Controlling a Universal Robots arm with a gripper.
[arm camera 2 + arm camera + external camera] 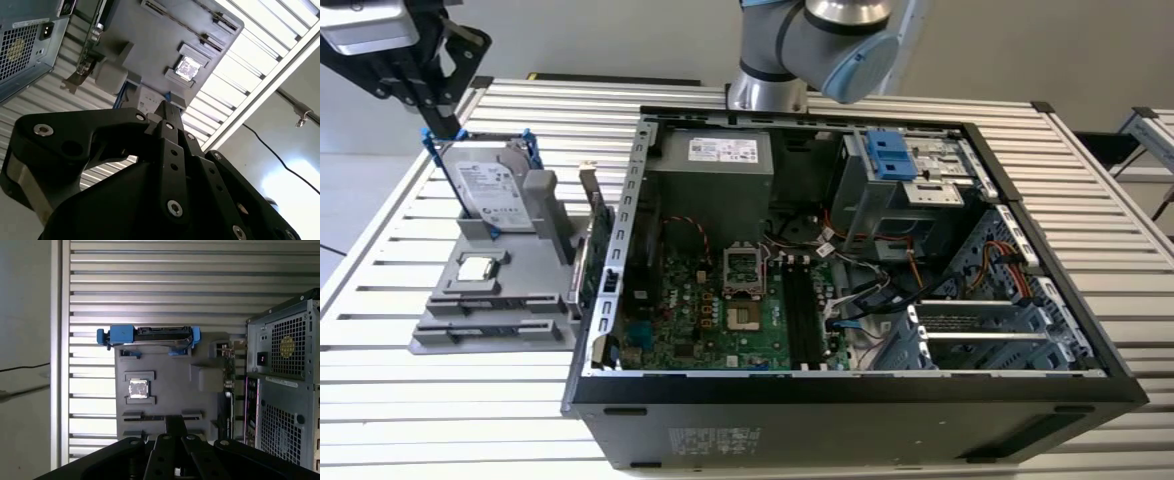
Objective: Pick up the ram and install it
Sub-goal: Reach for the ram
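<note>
The ram [596, 228] looks like a thin dark-green board. It stands on edge in the long slots at the front of the grey holder [467, 338]. Both wrist views show the ram [231, 372] edge-on [94, 30]. In the exterior view my gripper [447, 120] hangs above the holder's far left corner, well apart from the ram. Its black fingers [174, 421] sit pressed together with nothing between them. In the second wrist view my gripper [167, 107] points down at the holder.
A silver hard drive [491, 185] in a blue-tabbed frame leans on the holder below my gripper. A square CPU chip [478, 267] lies nearer the front. Black memory slots [797, 300] run along the motherboard [707, 320] inside the case. The arm's base [774, 60] stands behind the case on the slatted table.
</note>
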